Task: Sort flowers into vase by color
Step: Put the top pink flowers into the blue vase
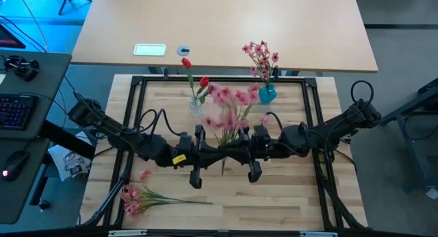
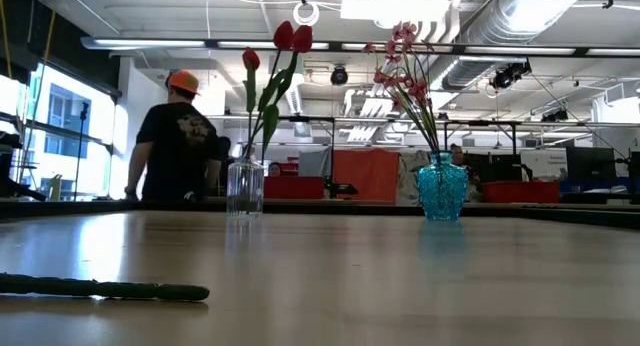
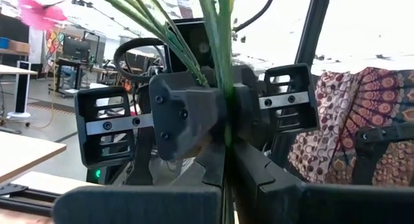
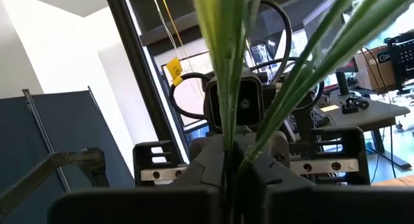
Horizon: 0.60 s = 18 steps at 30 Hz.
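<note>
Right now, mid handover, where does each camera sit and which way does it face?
High view: above the table, looking straight down; both arms show, left tool and right tool shut on the pink flower spray.
Low view: table height, looking level across to the clear vase, blue vase and a person; no arm shows.
Left wrist view: looks past its own fingers at the stems.
Right wrist view: likewise, facing the left arm.
Shared: both wrist views show the gripped stems; high and low share both vases.

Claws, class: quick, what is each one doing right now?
Left claw: shut on the pink spray stems.
Right claw: shut on the same stems.
</note>
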Tool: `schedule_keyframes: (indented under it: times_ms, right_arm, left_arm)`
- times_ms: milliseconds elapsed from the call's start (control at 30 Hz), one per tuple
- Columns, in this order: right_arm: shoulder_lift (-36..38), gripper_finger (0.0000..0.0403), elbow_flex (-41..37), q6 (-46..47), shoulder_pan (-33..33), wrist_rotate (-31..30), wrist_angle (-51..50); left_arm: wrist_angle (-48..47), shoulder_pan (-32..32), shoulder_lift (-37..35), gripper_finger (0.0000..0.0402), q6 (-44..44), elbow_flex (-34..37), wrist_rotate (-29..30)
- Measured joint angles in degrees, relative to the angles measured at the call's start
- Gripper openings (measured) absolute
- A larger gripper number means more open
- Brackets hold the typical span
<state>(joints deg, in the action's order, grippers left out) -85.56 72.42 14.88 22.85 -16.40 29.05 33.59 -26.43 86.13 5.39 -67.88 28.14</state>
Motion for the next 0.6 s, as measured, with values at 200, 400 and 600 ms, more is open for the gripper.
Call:
schedule_keyframes:
  times_ms: [200, 400, 600]
  right_arm:
    - [0.0, 0.0006, -0.1, -0.1, 0.0, 0.1, -0.6]
    - [0.8, 0.0003, -0.1, -0.4, -0.2, 0.2, -2.1]
    - [6.0, 0.0002, -0.1, -3.6, -0.4, 0.4, -6.9]
  left_arm:
    - [-3.6, 0.1, -0.6, 0.0015, 1.6, -0.1, 0.4]
    - [-13.4, 0.1, -4.7, 0.0089, 4.9, 0.0, 2.0]
    - [-26.5, -0.8, -11.8, 0.0165, 5.5, 0.0, 4.1]
